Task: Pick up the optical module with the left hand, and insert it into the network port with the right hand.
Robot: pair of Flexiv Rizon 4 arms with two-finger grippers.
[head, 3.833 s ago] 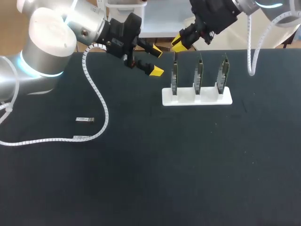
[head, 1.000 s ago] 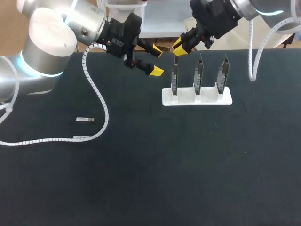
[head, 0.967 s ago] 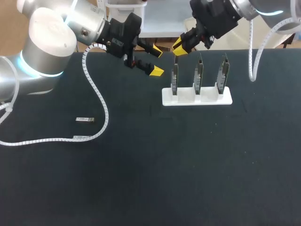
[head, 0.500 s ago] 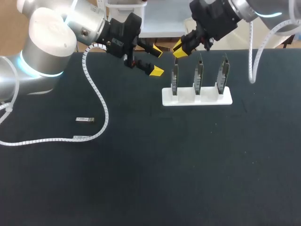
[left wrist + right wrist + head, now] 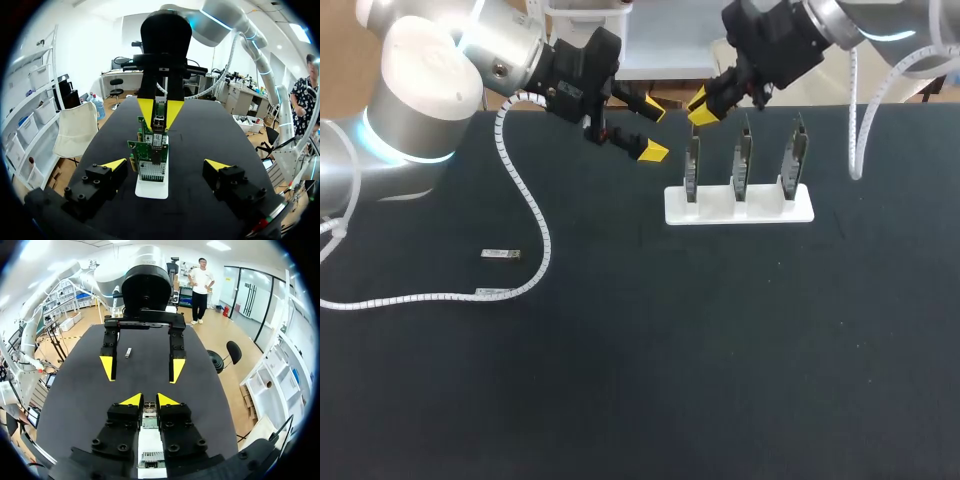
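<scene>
Edging slightly lower and toward 7 o'clock since the earliest frame, the right hand (image 5: 702,104) is now hovering just above the top of the leftmost card (image 5: 691,165). This is one of three green cards standing upright in a white stand (image 5: 790,212), toward 1 o'clock on the table (image 5: 720,350). Something small is showing at the right hand's yellow tips in both wrist views. The right hand is gripping that thing. The left hand (image 5: 655,132) is staying where it was, hanging above the table at about 10 o'clock from the stand, well apart from it. Its two yellow tips are spread wide with nothing between them. The optical module (image 5: 500,254) is lying flat on the table far out at 9 o'clock, unmoved. It is resting just beside the left arm's white spiral cable (image 5: 525,200), which is hanging in the air above the table there.
</scene>
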